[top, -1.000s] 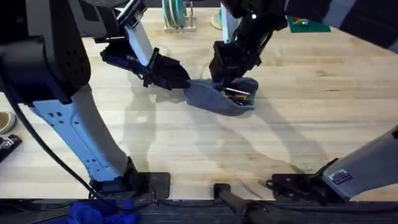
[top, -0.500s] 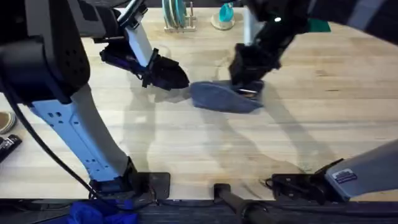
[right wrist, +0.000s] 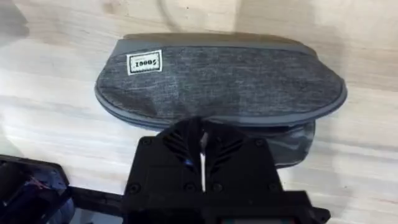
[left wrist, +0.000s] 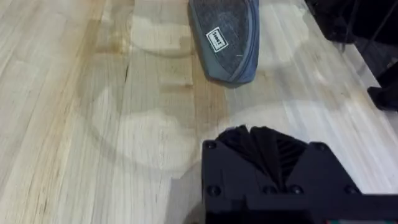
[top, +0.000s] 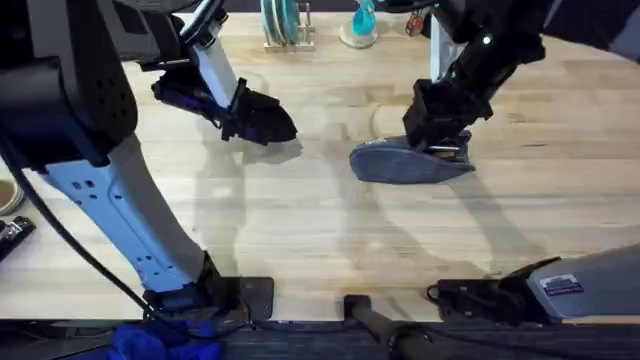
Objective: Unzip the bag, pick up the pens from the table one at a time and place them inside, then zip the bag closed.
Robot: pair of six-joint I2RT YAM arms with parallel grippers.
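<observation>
One bag (top: 405, 165) lies on the table (top: 300, 230), a little right of the middle in the overhead view and well in from every edge. Bare wood runs wide around it, at 6 o'clock toward the arm bases and at 9 o'clock toward the left gripper (top: 270, 122). A white label (right wrist: 143, 63) sits on its grey side.

The right gripper (top: 440, 125) stands at the bag's 1 o'clock end, down on its top edge. In the right wrist view its fingers (right wrist: 186, 146) are pressed together over the bag's seam with a thin pale strip between them; whether that strip is the zipper pull I cannot tell.

The left gripper hangs well apart from the bag, at its 10 o'clock, with open table between the two. In the left wrist view its fingers (left wrist: 264, 146) are drawn together with nothing between them, and the bag's rounded end (left wrist: 233, 68) lies ahead across bare planks.

At the table's far edge, at 12 o'clock, stand a rack (top: 283, 25) and a teal object (top: 362, 20), both clear of the arms.
</observation>
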